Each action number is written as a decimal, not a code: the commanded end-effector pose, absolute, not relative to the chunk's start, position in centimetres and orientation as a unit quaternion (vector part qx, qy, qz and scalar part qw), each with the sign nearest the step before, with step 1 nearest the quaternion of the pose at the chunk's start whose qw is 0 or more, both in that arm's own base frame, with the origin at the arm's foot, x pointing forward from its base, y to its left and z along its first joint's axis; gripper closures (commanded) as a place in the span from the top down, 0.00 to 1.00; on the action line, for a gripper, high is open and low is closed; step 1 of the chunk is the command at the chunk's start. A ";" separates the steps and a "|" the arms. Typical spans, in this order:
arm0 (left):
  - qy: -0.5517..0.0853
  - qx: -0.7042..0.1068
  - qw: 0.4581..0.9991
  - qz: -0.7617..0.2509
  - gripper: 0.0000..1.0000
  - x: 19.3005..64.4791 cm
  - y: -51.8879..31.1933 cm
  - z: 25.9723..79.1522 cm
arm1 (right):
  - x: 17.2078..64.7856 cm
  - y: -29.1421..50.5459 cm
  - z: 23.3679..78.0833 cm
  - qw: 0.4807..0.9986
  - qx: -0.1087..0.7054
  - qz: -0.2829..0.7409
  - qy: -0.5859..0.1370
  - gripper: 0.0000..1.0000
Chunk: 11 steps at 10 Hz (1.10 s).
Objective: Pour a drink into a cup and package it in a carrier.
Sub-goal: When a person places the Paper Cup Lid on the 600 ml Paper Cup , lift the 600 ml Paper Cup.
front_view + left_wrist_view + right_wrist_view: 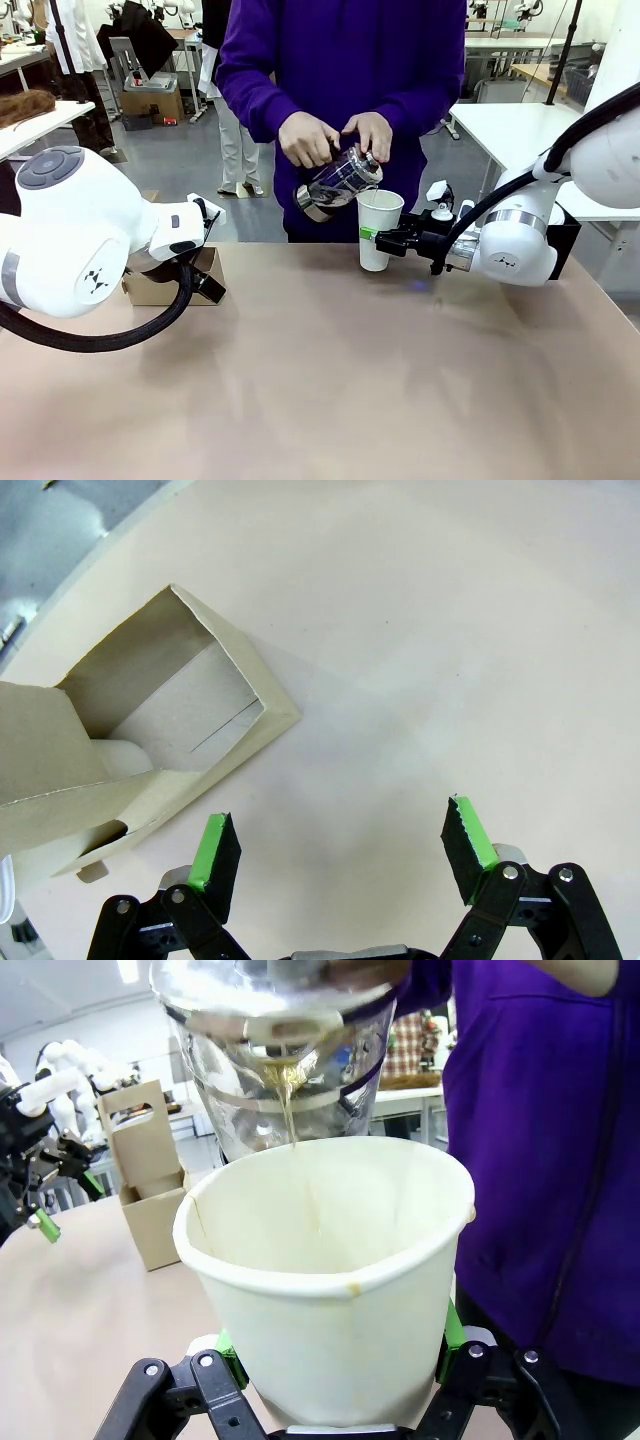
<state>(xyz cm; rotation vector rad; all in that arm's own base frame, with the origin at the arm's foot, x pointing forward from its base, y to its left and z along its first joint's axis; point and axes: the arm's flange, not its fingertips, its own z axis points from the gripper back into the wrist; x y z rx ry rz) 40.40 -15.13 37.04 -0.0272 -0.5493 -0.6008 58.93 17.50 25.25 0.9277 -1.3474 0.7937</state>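
Steadying the cup (378, 228) upright in the front view, my right claw (388, 240) pinches its side so the person's jug (335, 185) can tip over its rim. Left wrist view: my left claw (345, 845) hangs spread beside the carrier (150, 730), ready for packing. Right wrist view: the drink (290, 1100) trickles into the cup.

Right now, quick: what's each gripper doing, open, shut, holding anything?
Left gripper: open, empty, beside the cardboard carrier.
Right gripper: closed on the white paper cup.
Person's hands: hold the glass jug tilted over the cup.
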 end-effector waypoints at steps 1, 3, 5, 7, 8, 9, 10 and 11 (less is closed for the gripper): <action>-0.267 -0.014 0.918 -0.293 1.00 40.4 -15.1 37.1 | 58.7 17.5 25.8 0.614 0.402 0.343 -0.587 0.80; -0.267 -0.014 0.918 -0.293 1.00 40.4 -15.1 37.1 | 58.7 17.5 25.8 0.614 0.402 0.343 -0.587 0.80; -0.267 -0.014 0.918 -0.293 1.00 40.4 -15.1 37.1 | 58.7 17.5 25.8 0.614 0.402 0.343 -0.587 0.80; -0.267 -0.014 0.918 -0.293 1.00 40.4 -15.1 37.1 | 58.7 17.5 25.8 0.614 0.402 0.343 -0.587 0.80; -0.267 -0.014 0.918 -0.293 1.00 40.4 -15.1 37.1 | 58.7 17.5 25.8 0.614 0.402 0.343 -0.587 0.80; -0.267 -0.014 0.918 -0.293 1.00 40.4 -15.1 37.1 | 58.7 17.5 25.8 0.614 0.402 0.343 -0.587 0.80; -0.267 -0.014 0.918 -0.293 1.00 40.4 -15.1 37.1 | 58.7 17.5 25.8 0.614 0.402 0.343 -0.587 0.80; -0.267 -0.014 0.918 -0.293 1.00 40.4 -15.1 37.1 | 58.7 17.5 25.8 0.614 0.402 0.343 -0.587 0.80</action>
